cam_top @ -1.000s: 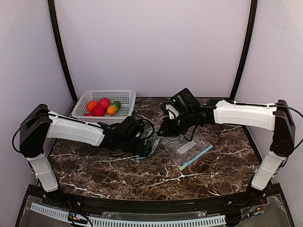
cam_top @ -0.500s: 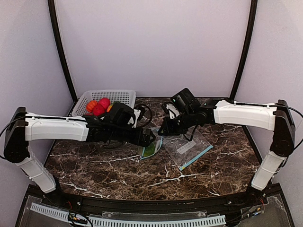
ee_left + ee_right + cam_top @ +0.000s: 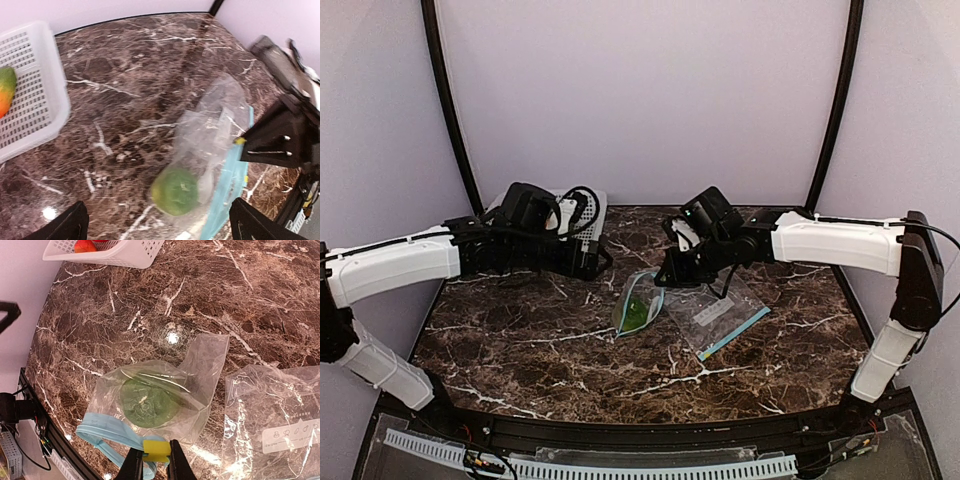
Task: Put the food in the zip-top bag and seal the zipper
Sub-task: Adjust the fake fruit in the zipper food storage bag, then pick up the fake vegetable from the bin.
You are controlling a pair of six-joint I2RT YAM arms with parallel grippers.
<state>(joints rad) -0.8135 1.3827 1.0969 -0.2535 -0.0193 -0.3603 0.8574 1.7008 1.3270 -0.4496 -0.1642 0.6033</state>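
The food (image 3: 5, 94) is in 2 places now. On the dark marble table (image 3: 540, 340), the white basket (image 3: 35, 100) at the back left holds the fruits that are left. Near the middle lies the zip-top bag (image 3: 638, 303) with its mouth held up, and 1 green fruit (image 3: 147, 404) sits inside it. A 2nd clear bag (image 3: 272, 425) lies flat just beside it.

The right gripper (image 3: 156, 465) is pinched shut on the bag's blue zipper edge (image 3: 100, 432), by a small yellow tab (image 3: 156, 450). The left gripper (image 3: 592, 262) is wide open and holds nothing; it hangs by the basket.

I think the step now is getting the next fruit. The left gripper needs to reach into the basket and close on 1 fruit while the right one holds the mouth open.

1 second ago the left gripper was at the bag's mouth. Now it has pulled back to the basket.
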